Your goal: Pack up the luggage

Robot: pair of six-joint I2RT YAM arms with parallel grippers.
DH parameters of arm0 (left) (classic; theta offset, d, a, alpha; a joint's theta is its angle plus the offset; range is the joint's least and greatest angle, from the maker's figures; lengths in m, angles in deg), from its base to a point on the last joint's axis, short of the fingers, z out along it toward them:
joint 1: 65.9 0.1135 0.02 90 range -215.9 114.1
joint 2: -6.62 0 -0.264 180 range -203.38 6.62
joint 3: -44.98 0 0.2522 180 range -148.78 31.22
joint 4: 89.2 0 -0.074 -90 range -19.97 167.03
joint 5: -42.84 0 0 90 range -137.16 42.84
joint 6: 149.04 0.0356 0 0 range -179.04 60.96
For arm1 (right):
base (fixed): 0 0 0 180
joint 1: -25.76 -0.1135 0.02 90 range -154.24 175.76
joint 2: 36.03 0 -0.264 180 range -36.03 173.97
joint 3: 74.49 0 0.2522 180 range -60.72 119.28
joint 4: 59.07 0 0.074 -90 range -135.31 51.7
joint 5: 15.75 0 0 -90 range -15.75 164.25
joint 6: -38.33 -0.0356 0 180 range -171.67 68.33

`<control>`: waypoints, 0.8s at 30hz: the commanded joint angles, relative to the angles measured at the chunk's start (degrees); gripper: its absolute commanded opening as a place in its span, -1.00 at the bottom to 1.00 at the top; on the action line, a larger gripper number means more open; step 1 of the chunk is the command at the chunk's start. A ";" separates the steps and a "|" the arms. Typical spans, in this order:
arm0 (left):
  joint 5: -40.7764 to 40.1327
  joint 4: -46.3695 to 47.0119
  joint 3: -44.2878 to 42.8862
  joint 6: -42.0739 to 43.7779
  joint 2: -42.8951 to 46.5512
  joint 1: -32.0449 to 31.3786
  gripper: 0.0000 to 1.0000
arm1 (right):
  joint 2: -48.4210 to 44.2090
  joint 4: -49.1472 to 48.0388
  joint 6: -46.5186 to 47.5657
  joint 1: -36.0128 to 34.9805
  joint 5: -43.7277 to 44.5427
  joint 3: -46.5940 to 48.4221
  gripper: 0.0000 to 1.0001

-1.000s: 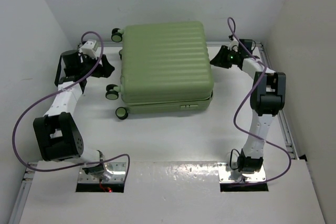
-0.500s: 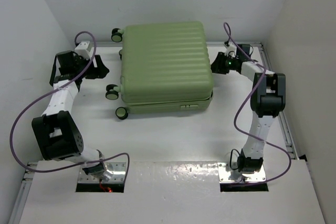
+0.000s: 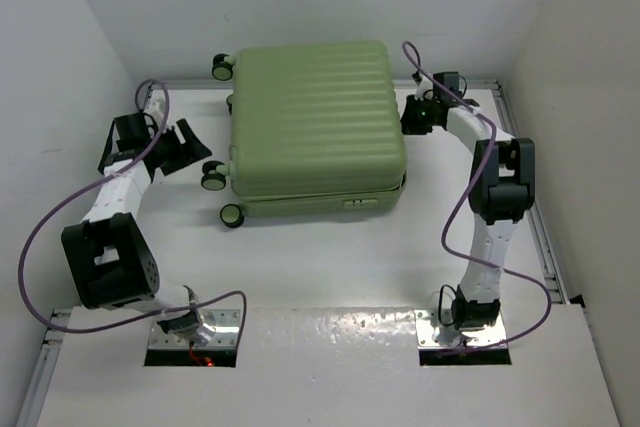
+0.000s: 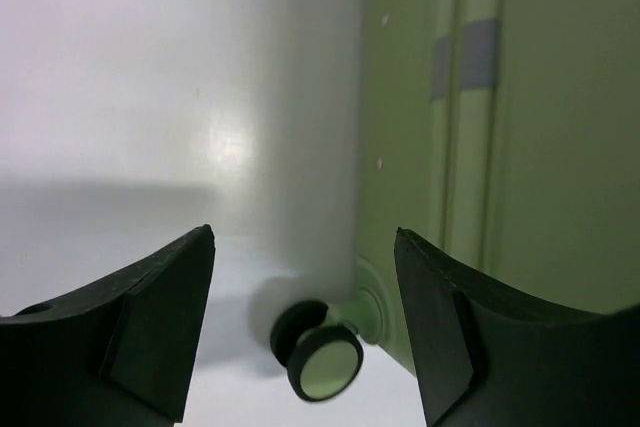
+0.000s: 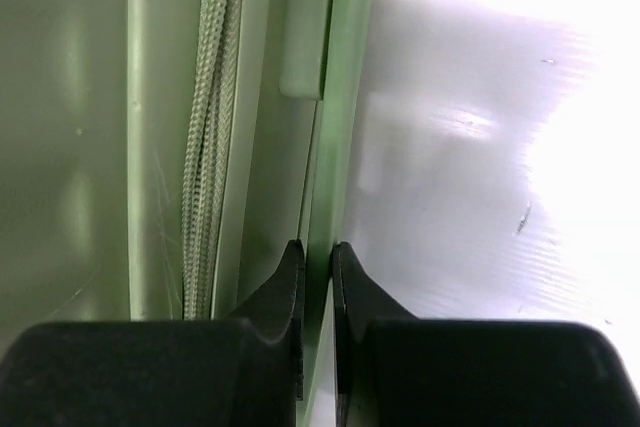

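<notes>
Now R gripper (image 5: 316, 272) pinches rim (image 5: 345, 97) of suitcase (image 3: 315, 112), thin hold may slip; L gripper (image 4: 303, 237) open beside suitcase wheel (image 4: 325, 362).

- Left arm (image 3: 113, 194) and right arm (image 3: 489, 242): white links, boxy black joint housings.
- Purple cables (image 3: 35, 232) run along each arm.
- Silver base plates (image 3: 428, 325) at six o'clock.
- Fingers (image 4: 150, 327): matte black, wedge-shaped, with bevelled inner faces.
</notes>
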 commanded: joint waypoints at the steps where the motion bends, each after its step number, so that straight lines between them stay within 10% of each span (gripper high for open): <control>1: -3.00 -1.86 2.65 -6.82 3.79 1.11 0.50 | -2.02 8.87 1.66 -1.05 2.75 -7.30 -1.00; 9: -1.70 -9.23 8.28 -10.87 7.04 1.11 0.19 | -12.76 14.25 -2.83 -1.14 -0.59 -20.94 -1.00; 16: 5.86 -16.88 10.92 -10.87 9.32 2.95 -1.00 | -15.31 15.12 -4.50 -2.19 -0.50 -23.49 -1.00; 24: 19.40 -21.20 22.24 -10.34 10.03 5.50 -1.00 | -14.27 16.62 -4.67 -2.98 -1.65 -21.05 -1.00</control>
